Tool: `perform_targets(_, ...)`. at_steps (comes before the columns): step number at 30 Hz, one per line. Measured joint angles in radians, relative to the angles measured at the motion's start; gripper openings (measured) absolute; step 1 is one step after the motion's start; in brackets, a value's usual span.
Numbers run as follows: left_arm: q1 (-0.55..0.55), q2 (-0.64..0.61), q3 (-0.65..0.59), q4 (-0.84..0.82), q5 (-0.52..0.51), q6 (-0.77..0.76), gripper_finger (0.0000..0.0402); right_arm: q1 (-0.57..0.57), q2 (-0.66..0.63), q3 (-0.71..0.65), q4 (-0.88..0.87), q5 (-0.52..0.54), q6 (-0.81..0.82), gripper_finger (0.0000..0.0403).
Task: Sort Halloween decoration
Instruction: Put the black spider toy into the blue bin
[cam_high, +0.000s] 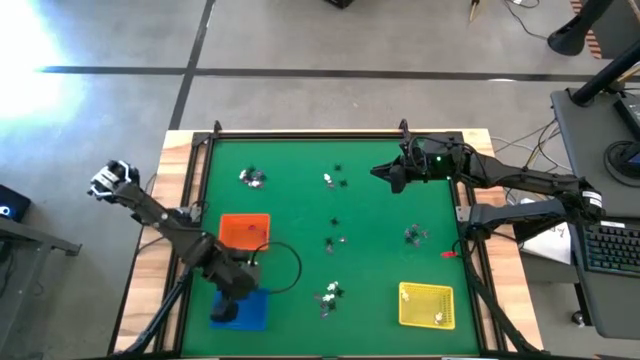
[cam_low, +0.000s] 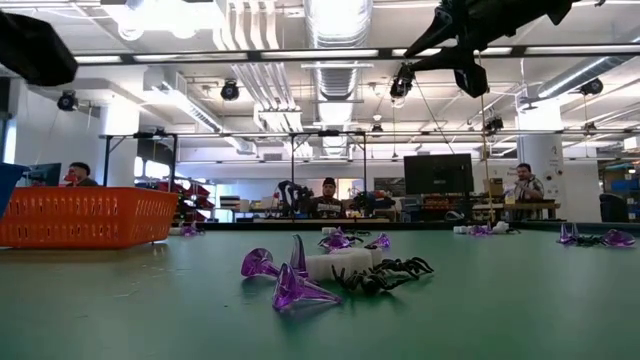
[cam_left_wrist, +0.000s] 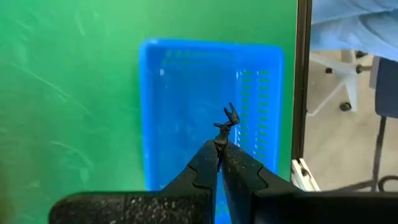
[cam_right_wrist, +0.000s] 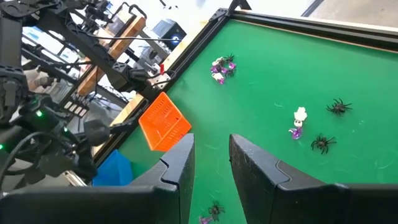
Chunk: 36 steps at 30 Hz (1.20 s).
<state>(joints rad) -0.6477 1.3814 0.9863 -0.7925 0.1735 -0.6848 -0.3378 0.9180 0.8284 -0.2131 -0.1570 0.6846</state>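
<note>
Here the left claw (cam_left_wrist: 221, 163) hangs directly above the blue tray (cam_left_wrist: 186, 99), its fingers pressed together on a small black trinket (cam_left_wrist: 227, 119) that pokes out past the tips. The step in hand appears to be the drop-off of a black piece; the next move likely calls for parting the fingers so that it falls inside the tray walls. The right claw (cam_right_wrist: 210, 163) waits raised, well away from the blue tray toward the table's far side, fingers partly spread and holding nothing. Other trinkets (cam_high: 330, 295) lie scattered on the green mat (cam_high: 290, 200) beside the blue tray.
</note>
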Motion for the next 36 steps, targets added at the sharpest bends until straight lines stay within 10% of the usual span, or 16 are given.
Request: perform_targets(36, -0.026, 0.145, -0.072, 0.046, 0.106, 0.055, 0.0052, 0.095, 0.0, 0.0, 0.0, 0.053, 0.049, 0.0093)
